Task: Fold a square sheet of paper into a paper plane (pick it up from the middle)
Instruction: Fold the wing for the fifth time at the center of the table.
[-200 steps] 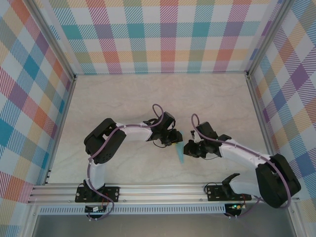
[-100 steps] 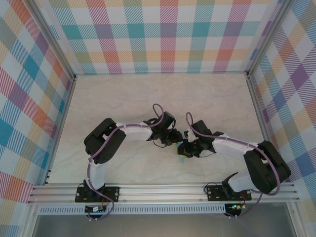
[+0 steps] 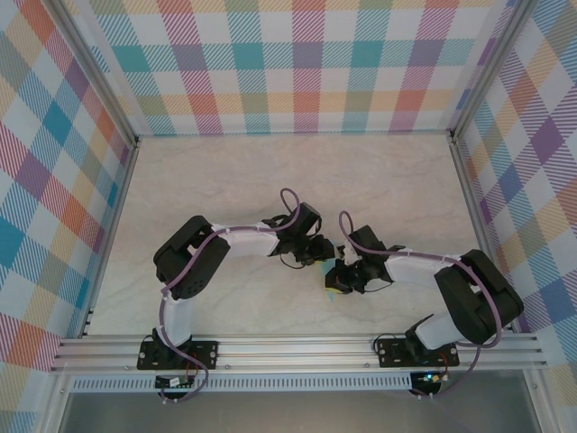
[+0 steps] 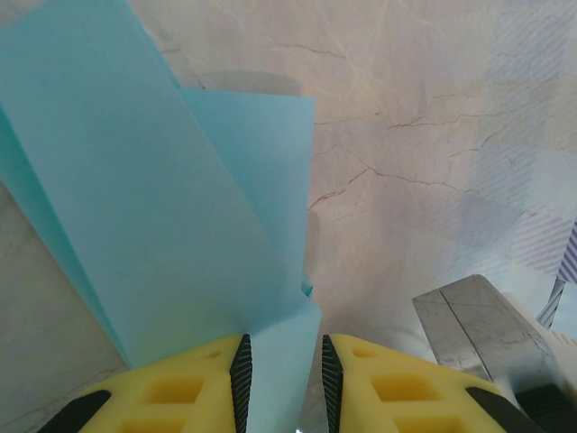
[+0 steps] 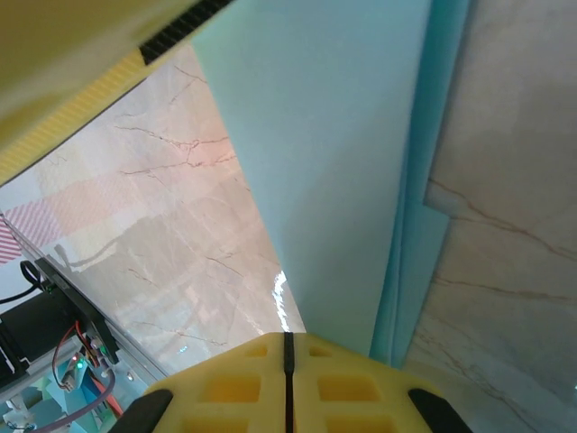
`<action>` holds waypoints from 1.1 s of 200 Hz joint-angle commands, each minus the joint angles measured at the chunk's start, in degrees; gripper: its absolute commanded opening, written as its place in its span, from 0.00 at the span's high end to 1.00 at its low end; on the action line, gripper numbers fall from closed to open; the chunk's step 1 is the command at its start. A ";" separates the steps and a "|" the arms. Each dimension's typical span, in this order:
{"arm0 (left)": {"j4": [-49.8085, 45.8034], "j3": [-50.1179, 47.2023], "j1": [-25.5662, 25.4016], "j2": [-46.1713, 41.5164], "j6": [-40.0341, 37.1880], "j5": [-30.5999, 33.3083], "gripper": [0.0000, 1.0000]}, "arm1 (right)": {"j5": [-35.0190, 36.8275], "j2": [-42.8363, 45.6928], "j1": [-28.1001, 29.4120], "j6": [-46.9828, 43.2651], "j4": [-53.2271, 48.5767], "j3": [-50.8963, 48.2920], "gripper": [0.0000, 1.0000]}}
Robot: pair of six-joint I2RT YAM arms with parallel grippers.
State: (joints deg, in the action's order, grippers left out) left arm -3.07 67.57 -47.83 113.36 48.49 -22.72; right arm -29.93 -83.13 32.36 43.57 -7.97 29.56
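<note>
At the near rail both arms bend inward and meet over the middle of the marble-look table (image 3: 225, 180). The right gripper (image 5: 287, 343) has its yellow fingers pressed together, empty and down at the near edge of the paper plane (image 5: 334, 162). From there the light blue folded layers run up and away across the wrist view. The left gripper (image 4: 281, 383) comes at the paper from the other side, jaws standing partly apart with a flap of the same paper between the black pads. Whether they actually squeeze it I cannot tell from this angle. Beyond those fingers, broad blue panels fan out up and to the left. Further back lies bare tabletop, then the checked walls (image 3: 306, 63).
</note>
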 commanded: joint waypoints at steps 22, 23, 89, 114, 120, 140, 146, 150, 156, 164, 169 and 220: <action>-1.81 1.33 -0.38 1.45 -1.01 -0.24 0.71 | 0.11 0.74 -0.10 0.41 -1.05 -1.62 0.92; -1.88 1.33 -0.40 1.48 -0.97 -0.23 0.71 | 0.04 0.72 -0.10 0.44 -0.98 -1.71 0.92; -2.91 1.77 -0.24 2.30 -1.45 0.22 0.71 | 4.01 -1.19 -0.46 -0.14 -4.11 -2.33 0.92; -3.00 1.78 -0.25 2.56 -1.64 0.14 0.72 | 2.30 0.92 -0.41 -0.38 -4.46 -1.40 0.92; -3.04 1.78 -0.31 2.49 -1.63 0.13 0.72 | 1.74 2.08 -0.46 -0.34 -4.56 -1.26 0.92; -2.92 1.82 -0.29 2.56 -1.63 0.06 0.72 | -1.01 6.64 -0.41 -0.81 -4.58 -1.13 0.91; -2.98 1.86 -0.30 2.56 -1.64 0.04 0.72 | -1.65 7.52 -0.44 -1.02 -4.69 -1.24 0.90; -3.00 1.88 -0.30 2.54 -1.64 -0.08 0.72 | -2.21 7.89 -0.45 -1.25 -4.77 -1.26 0.90; -2.99 2.03 -0.29 2.58 -1.72 -0.11 0.72 | -3.16 8.15 -0.44 -1.38 -4.61 -1.27 0.90; -3.05 2.17 -0.29 2.74 -1.71 -0.13 0.72 | -4.12 8.16 -0.39 -1.88 -5.02 -1.20 0.90; -3.14 2.27 -0.32 2.76 -1.71 -0.13 0.72 | -4.24 8.15 -0.41 -2.00 -5.17 -1.22 0.90; -3.46 2.60 -0.25 3.02 -1.77 -0.18 0.72 | -1.47 6.11 -0.32 -3.49 -8.08 -0.95 0.90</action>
State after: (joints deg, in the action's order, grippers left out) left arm -4.51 68.84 -47.88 114.83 48.10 -23.11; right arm -32.42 -75.79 32.08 42.17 -12.34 28.01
